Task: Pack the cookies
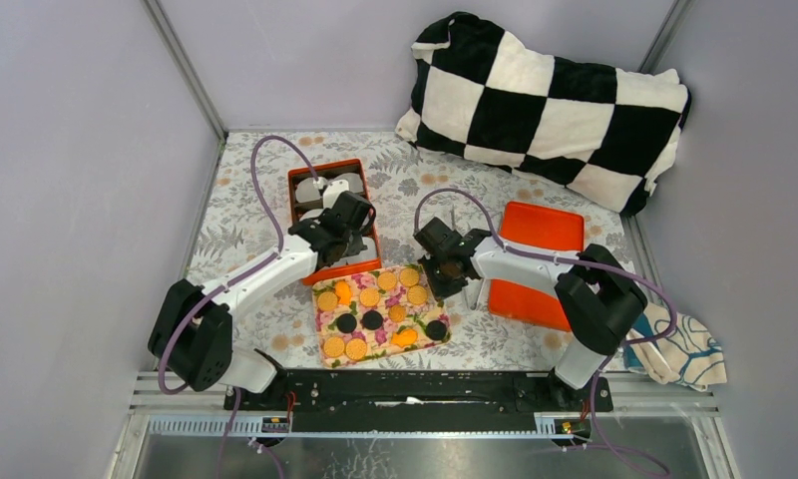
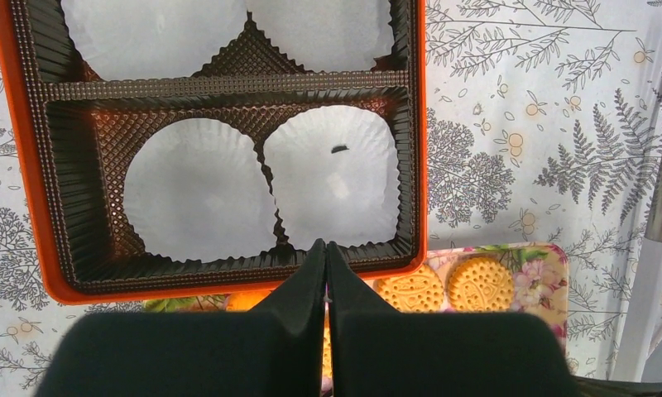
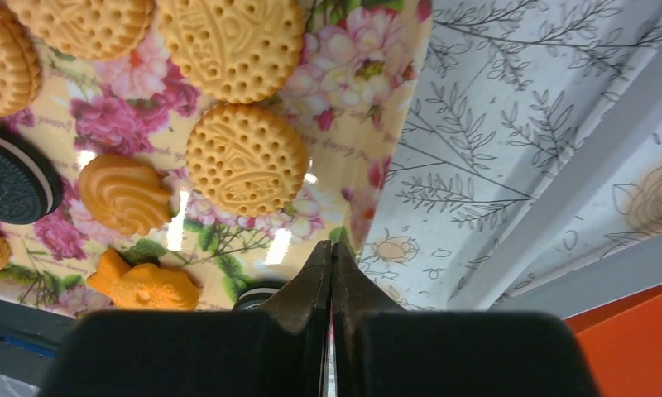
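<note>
The cookies (image 1: 409, 276) lie on a floral tray (image 1: 315, 296) at the table's centre: tan round ones (image 3: 246, 159), black sandwich ones (image 3: 13, 184) and orange shaped ones (image 3: 125, 194). Behind the tray stands an orange box (image 2: 419, 165) with a brown insert holding empty white paper cups (image 2: 197, 198). My left gripper (image 2: 326, 246) is shut with nothing in it, over the box's near rim; from above the left gripper (image 1: 355, 225) hangs over the box (image 1: 295, 195). My right gripper (image 3: 331, 246) is shut and empty at the tray's right edge (image 3: 344, 66). In the top view the right gripper (image 1: 443, 271) sits beside the tray.
An orange lid (image 1: 537, 261) lies right of the tray, under the right arm. A black-and-white checkered pillow (image 1: 550, 105) fills the back right. A patterned towel (image 1: 684, 349) sits at the near right edge. Grey walls close in the table's sides.
</note>
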{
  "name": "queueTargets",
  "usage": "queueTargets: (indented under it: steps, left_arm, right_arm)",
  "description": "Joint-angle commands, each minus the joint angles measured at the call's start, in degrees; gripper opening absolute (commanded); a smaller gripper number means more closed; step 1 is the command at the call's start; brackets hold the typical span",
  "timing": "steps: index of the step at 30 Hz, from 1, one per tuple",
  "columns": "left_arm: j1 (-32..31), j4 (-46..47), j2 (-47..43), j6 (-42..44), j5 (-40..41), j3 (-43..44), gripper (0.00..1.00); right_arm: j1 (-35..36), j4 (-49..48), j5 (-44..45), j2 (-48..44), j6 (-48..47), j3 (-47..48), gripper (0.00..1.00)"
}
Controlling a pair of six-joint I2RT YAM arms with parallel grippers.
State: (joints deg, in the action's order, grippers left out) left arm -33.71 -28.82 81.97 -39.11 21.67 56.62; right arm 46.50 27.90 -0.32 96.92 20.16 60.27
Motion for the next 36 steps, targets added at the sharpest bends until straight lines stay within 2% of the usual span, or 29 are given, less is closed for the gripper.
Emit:
queueTargets:
  steps: [1, 8, 14, 23, 36]
  left_arm:
    - [-0.3, -0.8, 0.6, 0.1, 1.7, 0.9, 0.00]
    - [-0.3, -0.8, 0.9, -0.3, 1.5, 0.9, 0.00]
    - [-0.4, -1.9, -0.6, -0.3, 0.8, 1.4, 0.00]
    - [-0.4, -2.3, -2.8, -0.5, -0.3, 1.5, 0.00]
    - [-0.5, -1.8, -0.5, -0.7, -0.7, 1.6, 0.00]
  right_arm:
    - [1.5, -0.4, -2.1, -0.3, 2.1, 0.8, 0.00]
    - [1.7, 3.0, -0.2, 6.5, 3.5, 3.3, 0.00]
    - [0.6, 6.8, 8.1, 13.4, 6.2, 8.8, 0.00]
    - [-9.5, 6.0, 9.5, 19.2, 4.4, 15.7, 0.00]
    - [-13.9, 8.9, 10.6, 33.5, 1.7, 36.2, 0.00]
